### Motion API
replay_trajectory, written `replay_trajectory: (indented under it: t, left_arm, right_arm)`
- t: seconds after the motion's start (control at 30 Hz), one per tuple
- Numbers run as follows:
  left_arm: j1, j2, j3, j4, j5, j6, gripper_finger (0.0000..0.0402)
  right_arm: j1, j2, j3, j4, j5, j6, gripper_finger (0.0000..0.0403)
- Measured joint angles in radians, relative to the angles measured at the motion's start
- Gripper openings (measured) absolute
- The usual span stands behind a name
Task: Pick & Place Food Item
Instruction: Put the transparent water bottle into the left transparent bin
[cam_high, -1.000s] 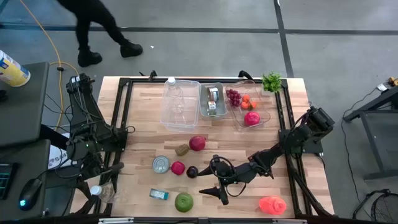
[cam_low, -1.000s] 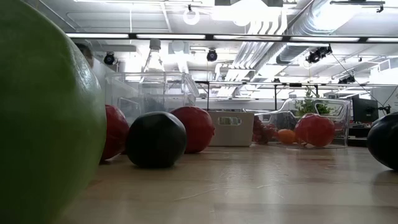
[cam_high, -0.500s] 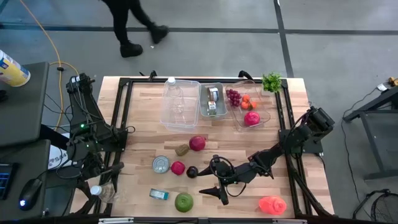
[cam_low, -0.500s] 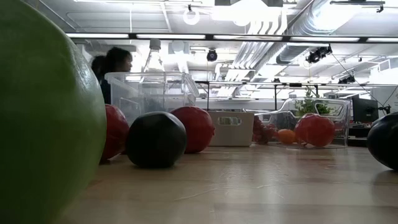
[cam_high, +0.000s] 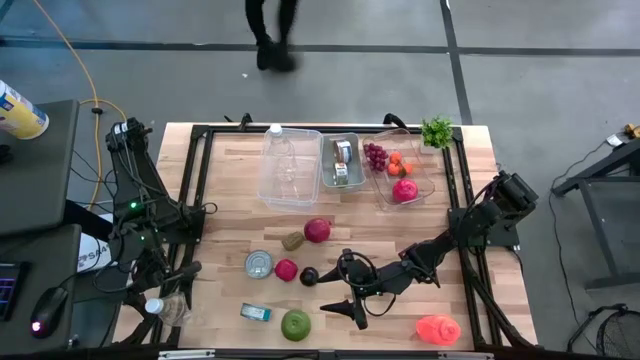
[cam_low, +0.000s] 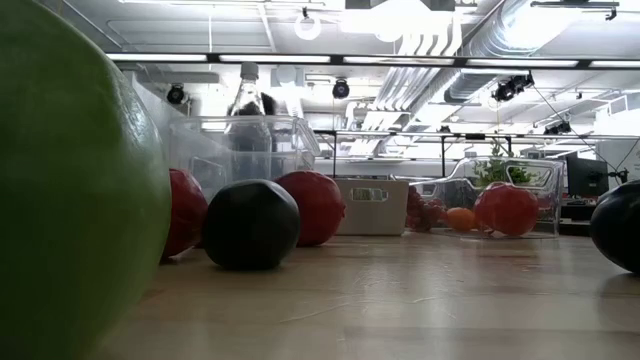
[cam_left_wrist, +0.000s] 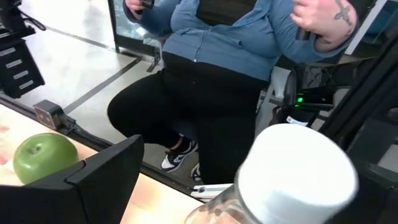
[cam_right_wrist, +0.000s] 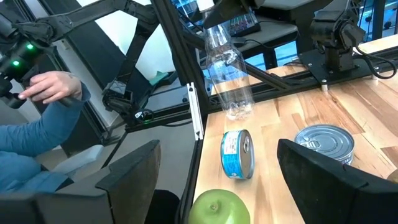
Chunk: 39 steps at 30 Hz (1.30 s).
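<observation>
Right gripper (cam_high: 352, 308) sat high over the surface (cam_high: 400, 225), near the front edge, fingers (cam_right_wrist: 127, 171) spread wide w/ nothing between them. It pointed toward the surface's left end, so the apple (cam_high: 295, 323) lay just ahead, close by; in the right wrist view the apple (cam_right_wrist: 216, 207) showed right in the gap between the fingers. Looked like a lined-up approach, not a grasp yet: apple was clear of both fingers, sitting on the wood. The task named no item; apple was my guess from the aim.

Just beyond it lay the blue can (cam_high: 255, 312) on its side, then the tin (cam_high: 260, 264) upright, the red ball (cam_high: 286, 269) and the plum (cam_high: 309, 276) in a loose cluster, probably scattered so each could be picked alone. Pomegranate (cam_high: 317, 230) and a brown lump (cam_high: 292, 241) sat nearer the middle.

Along the far edge stood three bins: clear bin (cam_high: 290, 166), steel tray (cam_high: 341, 161), and fruit bin (cam_high: 402, 168) already holding grapes and red fruit, likely the drop spot for the apple.

Left gripper (cam_high: 170, 290) waited off the left edge by a bottle (cam_high: 162, 308), fingers (cam_left_wrist: 106, 171) fully open, holding nothing. Pink toy (cam_high: 438, 328) lay at the front right corner, untouched. A person's legs (cam_high: 272, 30) crossed the floor beyond.
</observation>
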Motion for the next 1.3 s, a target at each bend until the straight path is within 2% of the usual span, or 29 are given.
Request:
replay_trajectory:
  t: [0.63, 1.0, 1.17, 1.3]
  left_arm:
    - [0.002, 0.0, 0.0, 0.003, -0.002, -0.053, 0.0398]
    - [0.002, 0.013, 0.001, 0.005, -0.009, -0.002, 0.0398]
    - [0.009, 0.03, 0.001, 0.006, -0.009, 0.039, 0.0398]
    - [0.016, 0.03, 0.001, 0.035, -0.009, 0.053, 0.0398]
  right_arm:
    - [-0.004, 0.0, 0.0, -0.002, 0.0, 0.004, 0.0311]
    - [-0.004, 0.0, 0.0, -0.006, 0.002, 0.018, 0.0311]
    - [-0.005, 0.0, 0.0, -0.007, 0.071, 0.011, 0.0311]
    - [-0.005, 0.0, 0.0, -0.013, 0.087, 0.008, 0.0311]
